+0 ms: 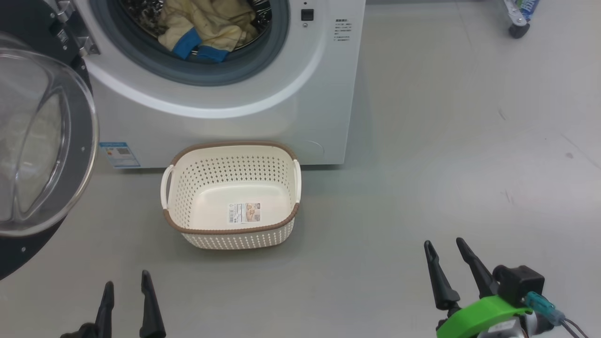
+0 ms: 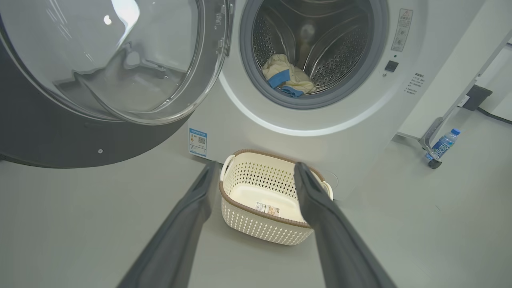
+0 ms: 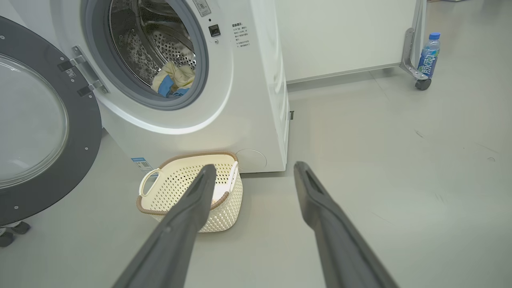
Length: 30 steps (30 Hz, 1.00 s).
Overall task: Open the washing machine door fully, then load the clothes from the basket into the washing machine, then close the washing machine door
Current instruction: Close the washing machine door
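The clothes lie inside the washing machine but at the front of the drum, near the grey seal, so shutting the washing machine door (wide open on my left) could pinch fabric and keep it from closing. The basket stands empty on the floor just before the machine, where a low sweep might clip it; my left gripper and right gripper both hang spread, empty.

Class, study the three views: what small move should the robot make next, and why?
Probably bring the left gripper to the washing machine door to start swinging it shut: the clothes lie in the drum, the basket is empty.
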Motion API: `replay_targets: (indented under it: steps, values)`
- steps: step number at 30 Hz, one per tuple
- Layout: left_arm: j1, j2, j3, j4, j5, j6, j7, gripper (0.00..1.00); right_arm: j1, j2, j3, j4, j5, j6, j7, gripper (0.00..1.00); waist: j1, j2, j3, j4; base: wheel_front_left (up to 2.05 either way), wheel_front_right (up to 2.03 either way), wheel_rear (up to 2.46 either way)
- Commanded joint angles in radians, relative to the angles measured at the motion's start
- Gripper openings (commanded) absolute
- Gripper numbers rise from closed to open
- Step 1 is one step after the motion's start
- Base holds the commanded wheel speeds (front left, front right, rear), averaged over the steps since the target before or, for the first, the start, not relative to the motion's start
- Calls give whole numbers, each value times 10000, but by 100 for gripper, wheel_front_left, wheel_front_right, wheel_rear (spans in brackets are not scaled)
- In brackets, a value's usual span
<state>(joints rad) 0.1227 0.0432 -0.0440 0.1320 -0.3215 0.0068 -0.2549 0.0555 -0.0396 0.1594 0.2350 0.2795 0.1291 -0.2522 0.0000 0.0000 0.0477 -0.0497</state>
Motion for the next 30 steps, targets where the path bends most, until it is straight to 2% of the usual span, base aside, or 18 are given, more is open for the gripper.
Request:
replay_targets:
  steps: [1,9,20,30]
  values:
    - [-393,70,355,-358,29,41,-69,100,-463,-106,201,-309,-98,16,-96,100,0,0,0,162,0,0,0]
    - [-388,70,433,-434,-14,132,-69,100,-608,-168,264,-313,-176,16,-96,100,0,0,32,1140,0,0,0]
    - [-383,70,521,-507,-145,239,-69,100,-794,-332,422,-291,-185,16,-96,100,0,0,17,2935,0,0,0]
    - [-322,70,447,-535,-235,304,-69,100,-886,-494,698,-226,-168,16,-96,100,0,0,15,3972,0,0,0]
